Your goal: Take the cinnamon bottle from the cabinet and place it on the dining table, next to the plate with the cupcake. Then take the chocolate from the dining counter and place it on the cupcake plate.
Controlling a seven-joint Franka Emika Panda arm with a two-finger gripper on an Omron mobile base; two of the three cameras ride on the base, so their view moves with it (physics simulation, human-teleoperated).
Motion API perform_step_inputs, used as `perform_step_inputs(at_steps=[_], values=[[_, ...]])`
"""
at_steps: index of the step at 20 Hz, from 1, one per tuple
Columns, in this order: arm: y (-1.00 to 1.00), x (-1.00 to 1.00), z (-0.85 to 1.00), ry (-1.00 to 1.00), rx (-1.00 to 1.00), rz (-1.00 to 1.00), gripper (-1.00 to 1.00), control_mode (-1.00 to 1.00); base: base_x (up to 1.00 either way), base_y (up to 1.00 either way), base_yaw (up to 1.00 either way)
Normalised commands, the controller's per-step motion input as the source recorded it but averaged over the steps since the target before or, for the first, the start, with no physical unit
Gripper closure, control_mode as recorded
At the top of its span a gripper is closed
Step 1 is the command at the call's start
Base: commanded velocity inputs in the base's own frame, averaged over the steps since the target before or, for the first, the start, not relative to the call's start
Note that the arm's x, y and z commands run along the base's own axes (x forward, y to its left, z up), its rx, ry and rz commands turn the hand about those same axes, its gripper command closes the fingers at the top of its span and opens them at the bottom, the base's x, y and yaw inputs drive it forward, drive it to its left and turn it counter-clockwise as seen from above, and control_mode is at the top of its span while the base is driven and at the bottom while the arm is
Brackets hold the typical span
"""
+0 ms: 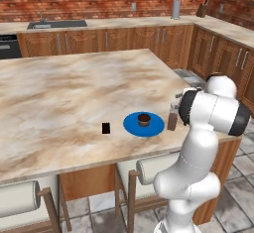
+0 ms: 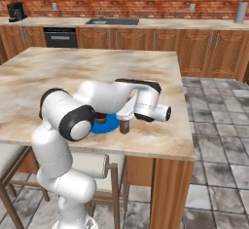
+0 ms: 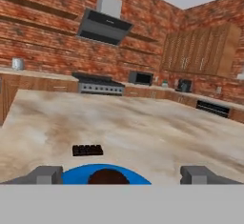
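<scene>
Cinnamon bottle (image 1: 172, 118) stands upright on the marble surface (image 1: 64, 93), just beside the right rim of the blue plate (image 1: 133, 126) that carries the cupcake (image 1: 144, 119), so you can judge the first half of the task as done or nearly so. Your claw (image 3: 122, 174) hangs low near the bottle and plate; in the hand view its two tips stand wide apart with nothing between them, looking across the plate toward the chocolate (image 3: 87, 149).

Your step in hand looks to be the release and retreat, then the reach for the chocolate. Lift clear before you swing, because the bottle sits close to the wrist and a sideways sweep could tip it. The chocolate is a flat, dark bar lying left of the plate on the same surface (image 2: 160, 140); come down over it with the tips spanning its short side, since a thin bar gives little to grip.

From the left base view the forearm covers the claw, and from the right base view the arm hides part of the plate. Whether the tips touch the bottle (image 2: 124, 124) you cannot tell.
</scene>
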Motion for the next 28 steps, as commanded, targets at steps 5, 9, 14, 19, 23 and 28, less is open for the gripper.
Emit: perform_step_inputs(at_steps=[5,9,14,19,23,28], values=[[0.58,-0.18,1.0,0.0,-0.15,0.0,-1.0,-1.0,0.0,0.0,0.0],[1.0,-0.35,1.0,0.0,-0.32,0.12,-1.0,-1.0,0.0,0.0,0.0],[1.0,-0.27,0.79,0.0,-0.47,0.29,-1.0,-1.0,0.0,0.0,0.0],[1.0,-0.17,0.12,0.0,-0.55,0.42,-1.0,-1.0,0.0,0.0,0.0],[0.76,-0.03,-0.27,0.02,-0.48,0.53,-1.0,-1.0,0.0,0.0,0.0],[0.29,0.0,-0.52,0.07,-0.36,0.66,-1.0,-1.0,0.0,0.0,0.0]])
